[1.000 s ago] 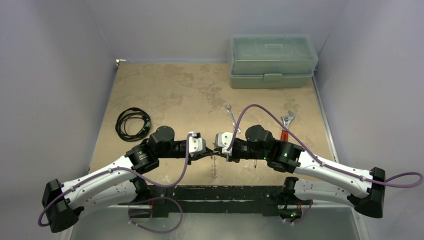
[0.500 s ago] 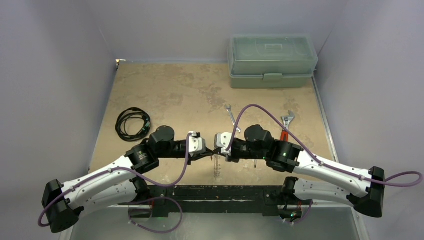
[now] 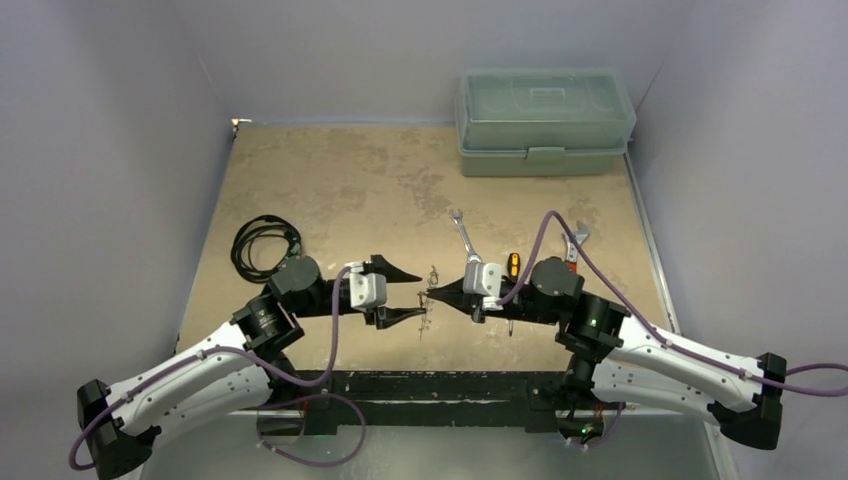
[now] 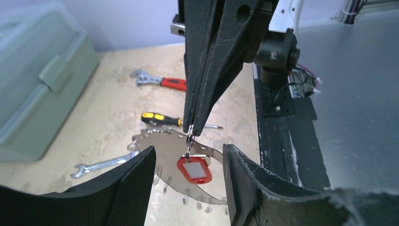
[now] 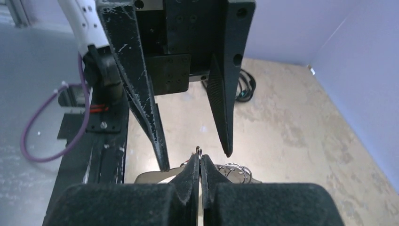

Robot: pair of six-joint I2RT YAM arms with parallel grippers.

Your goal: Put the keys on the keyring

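Pinching the little ring of the red-tagged key (image 4: 193, 169), the right gripper (image 4: 192, 127) is clamped tight at frame centre. The left gripper (image 3: 415, 296) gapes open, empty, flanking the tag. The keyring (image 4: 162, 141) lies just behind, lower centre. Threading is mid-way, I judge; next the left jaws must steady that loop.

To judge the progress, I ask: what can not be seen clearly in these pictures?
Top view: the keys are too small to count.
Left wrist view: the left fingers and the bottom edge hide the lower part of the keyring.
Right wrist view: the right fingers cover most of the keyring.
Whether the red tag is threaded on it: unclear.
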